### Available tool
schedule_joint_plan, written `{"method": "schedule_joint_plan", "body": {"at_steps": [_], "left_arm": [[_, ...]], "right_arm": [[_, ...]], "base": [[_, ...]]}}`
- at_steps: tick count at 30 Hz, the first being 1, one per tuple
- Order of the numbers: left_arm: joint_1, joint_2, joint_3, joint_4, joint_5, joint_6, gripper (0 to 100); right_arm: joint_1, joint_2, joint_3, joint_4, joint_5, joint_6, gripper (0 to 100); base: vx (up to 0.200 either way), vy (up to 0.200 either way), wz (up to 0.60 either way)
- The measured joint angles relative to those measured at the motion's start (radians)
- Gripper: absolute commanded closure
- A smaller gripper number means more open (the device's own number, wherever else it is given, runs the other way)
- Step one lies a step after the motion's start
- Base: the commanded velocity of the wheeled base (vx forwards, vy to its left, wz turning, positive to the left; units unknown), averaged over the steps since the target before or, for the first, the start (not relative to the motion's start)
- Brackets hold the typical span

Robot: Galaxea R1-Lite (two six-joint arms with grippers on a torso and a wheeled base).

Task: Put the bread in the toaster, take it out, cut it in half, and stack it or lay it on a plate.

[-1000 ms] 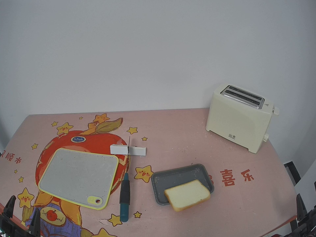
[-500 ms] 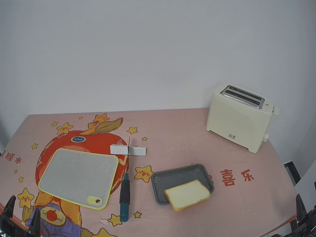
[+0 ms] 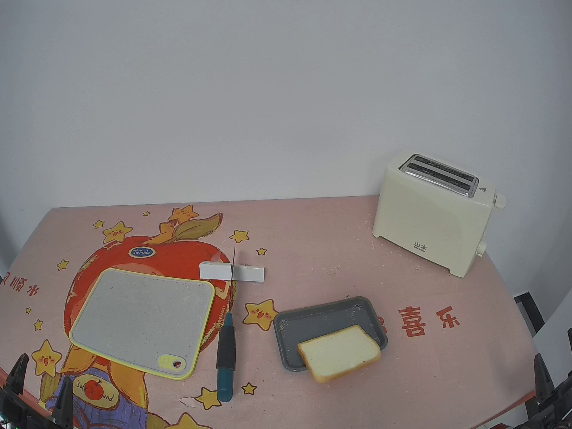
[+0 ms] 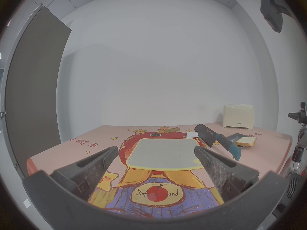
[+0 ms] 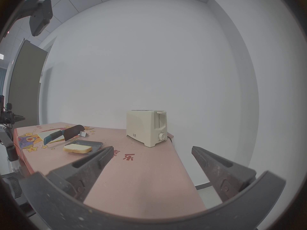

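Bread: one slice (image 3: pixel 338 353) lying on the near end of the plate (image 3: pixel 325 323), overhanging its rim.
Toaster: (image 3: pixel 438 213) at the table's (image 3: pixel 333 251) far right, well apart from the plate.
Knife: (image 3: pixel 226 356) between board (image 3: pixel 143 320) and plate, with its blade on edge in a white block (image 3: pixel 231 271) and its handle toward the robot.
Left gripper: (image 4: pixel 155 149) fingers spread, holding nothing, low at the near left edge, facing the board.
Right gripper: (image 5: pixel 153 149) fingers spread, holding nothing, by the near right corner, facing the toaster.

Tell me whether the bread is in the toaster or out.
Out. The bread lies on the grey tray, apart from the toaster, whose slots look empty.
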Motion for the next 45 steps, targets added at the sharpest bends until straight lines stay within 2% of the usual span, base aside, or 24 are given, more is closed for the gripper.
{"method": "schedule_joint_plan", "body": {"at_steps": [21, 24, 30, 33, 35, 37, 40, 42, 45], "left_arm": [[0.0, 0.0, 0.0, 0.0, 0.0, 0.0, 0], [0.0, 0.0, 0.0, 0.0, 0.0, 0.0, 0], [0.0, 0.0, 0.0, 0.0, 0.0, 0.0, 0], [0.0, 0.0, 0.0, 0.0, 0.0, 0.0, 0], [0.0, 0.0, 0.0, 0.0, 0.0, 0.0, 0], [0.0, 0.0, 0.0, 0.0, 0.0, 0.0, 0], [0.0, 0.0, 0.0, 0.0, 0.0, 0.0, 0], [0.0, 0.0, 0.0, 0.0, 0.0, 0.0, 0], [0.0, 0.0, 0.0, 0.0, 0.0, 0.0, 0]], "right_arm": [[0.0, 0.0, 0.0, -0.002, -0.027, 0.007, 0], [0.0, 0.0, 0.0, -0.051, -0.029, 0.007, 0], [0.001, 0.013, -0.004, -0.273, -0.03, 0.006, 0], [0.02, 0.035, -0.02, -0.29, -0.031, 0.024, 0], [0.047, 0.063, -0.04, -0.263, -0.033, 0.059, 0], [0.085, 0.107, -0.067, -0.213, -0.034, 0.118, 0], [0.13, 0.179, -0.108, -0.156, -0.027, 0.254, 0], [0.15, 0.226, -0.13, -0.12, 0.001, 0.359, 0], [0.172, 0.291, -0.154, -0.074, 0.087, 0.507, 0]], "base": [[0.0, 0.0, 0.0], [0.0, 0.0, 0.0], [0.0, 0.0, 0.0], [0.0, 0.0, 0.0], [0.0, 0.0, 0.0], [0.0, 0.0, 0.0], [0.0, 0.0, 0.0], [0.0, 0.0, 0.0], [0.0, 0.0, 0.0]]}}
